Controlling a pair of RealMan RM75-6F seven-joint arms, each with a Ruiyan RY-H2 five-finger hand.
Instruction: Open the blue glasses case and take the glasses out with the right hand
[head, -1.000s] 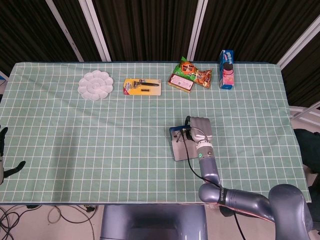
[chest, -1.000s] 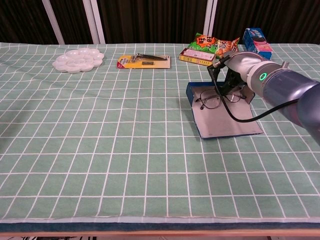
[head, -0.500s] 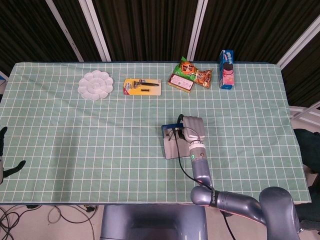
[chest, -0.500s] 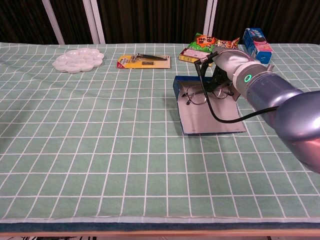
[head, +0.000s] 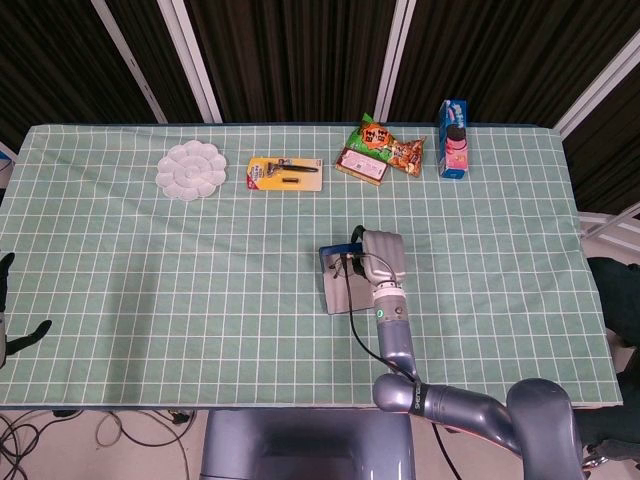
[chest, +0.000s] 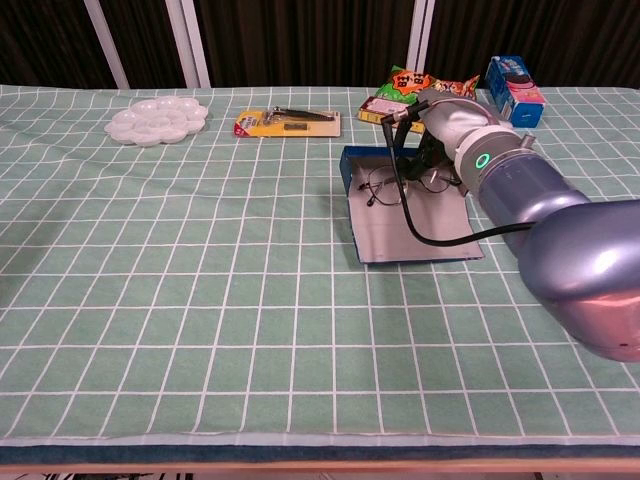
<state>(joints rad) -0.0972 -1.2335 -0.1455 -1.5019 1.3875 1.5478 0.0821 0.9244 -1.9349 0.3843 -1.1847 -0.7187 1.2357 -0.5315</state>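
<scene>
**Case dragged left, glasses not yet out**

Leftward the blue glasses case (chest: 415, 215) has slid with my right hand (chest: 447, 122); I think its fingers grip the far side of the open case, the glasses (chest: 392, 184) still lying in it; left hand (head: 8, 305) idle, apparently open

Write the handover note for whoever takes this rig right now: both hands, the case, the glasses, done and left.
Right hand: at the far side of the open blue glasses case, fingers on the case; a firm grip cannot be confirmed.
Left hand: at the table's left edge, holding nothing.
Case: lies mid-table, lid flat toward the robot.
Done: case opened.
Left: lift the glasses clear of the case with the right hand.
</scene>
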